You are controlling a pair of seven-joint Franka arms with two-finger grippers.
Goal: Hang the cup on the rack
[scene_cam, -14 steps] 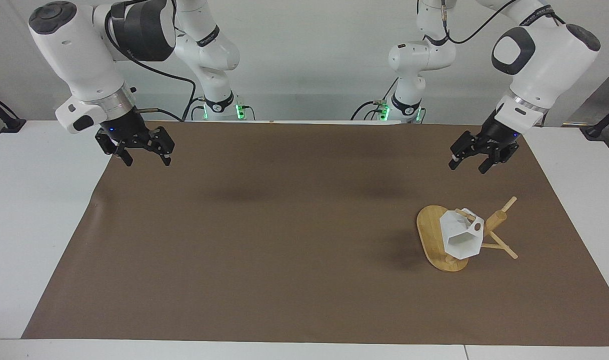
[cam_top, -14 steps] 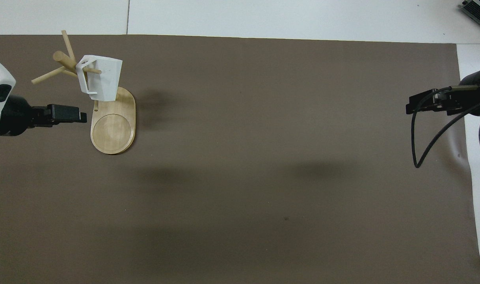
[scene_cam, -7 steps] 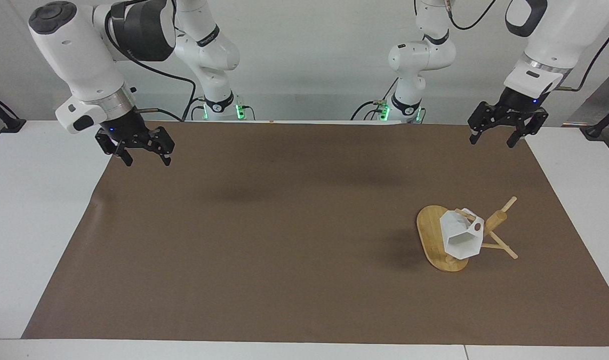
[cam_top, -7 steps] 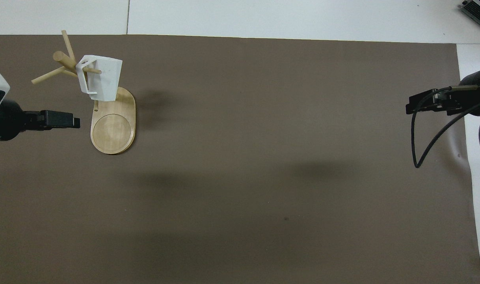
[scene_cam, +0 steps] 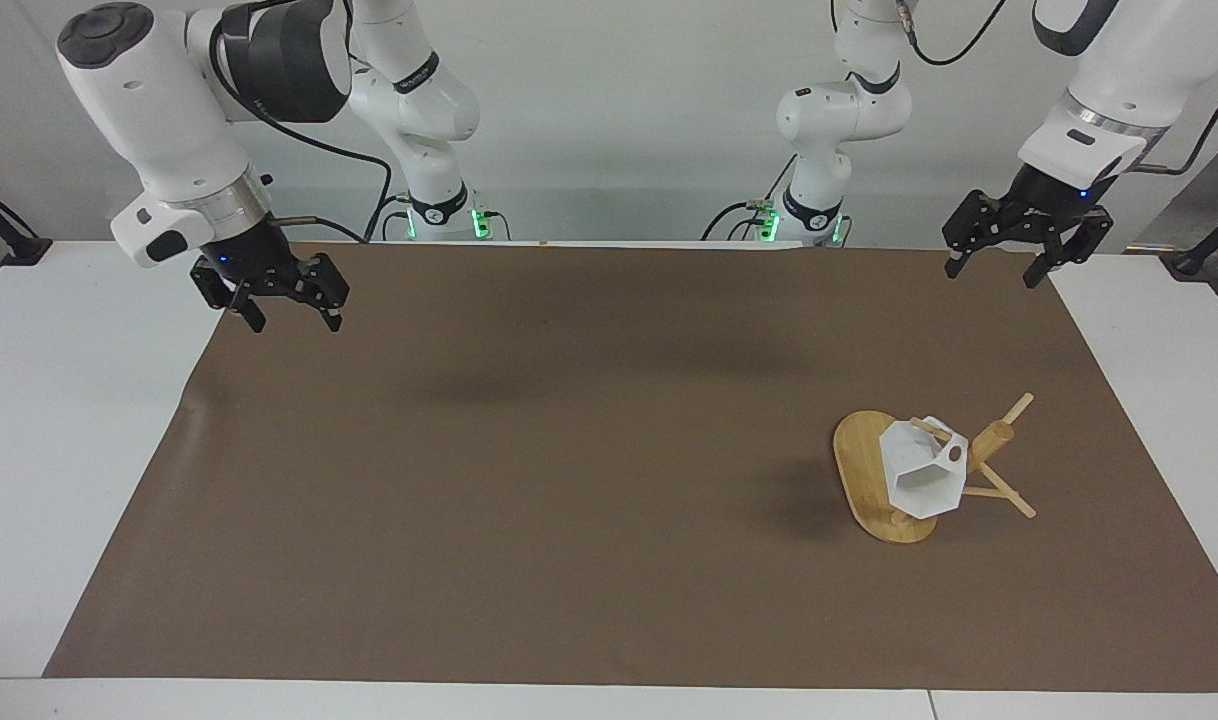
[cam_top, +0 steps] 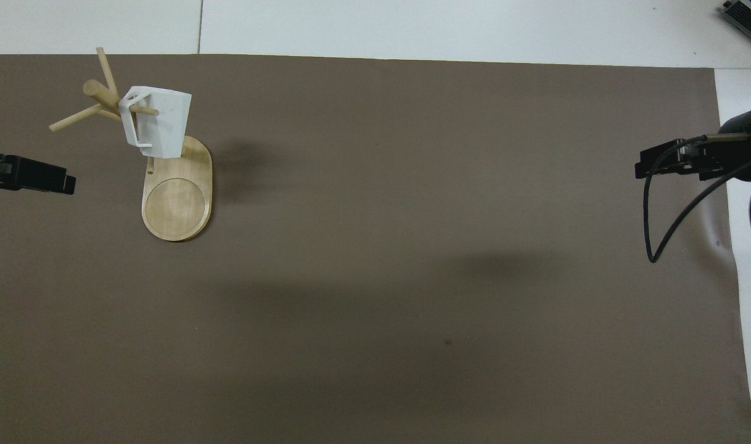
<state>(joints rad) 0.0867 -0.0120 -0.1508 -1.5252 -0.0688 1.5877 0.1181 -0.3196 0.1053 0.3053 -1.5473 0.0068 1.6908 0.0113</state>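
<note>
The white faceted cup (scene_cam: 924, 470) (cam_top: 156, 123) hangs by its handle on a peg of the bamboo rack (scene_cam: 869, 480) (cam_top: 177, 206), which stands on the brown mat toward the left arm's end of the table. My left gripper (scene_cam: 999, 268) (cam_top: 67, 184) is open and empty, raised over the mat's corner by its own base, well apart from the rack. At the right arm's end, my right gripper (scene_cam: 294, 320) (cam_top: 639, 170) hangs open and empty over the mat's edge, and that arm waits.
A brown mat (scene_cam: 569, 480) covers most of the white table (scene_cam: 59, 420). A black cable (cam_top: 665, 228) loops down from the right wrist. A dark device corner (cam_top: 748, 15) shows at the table's farthest edge on the right arm's side.
The left gripper has risen and drawn back from near the rack toward its own base, staying open. The cup stays hanging on the peg. The right arm has not moved.
</note>
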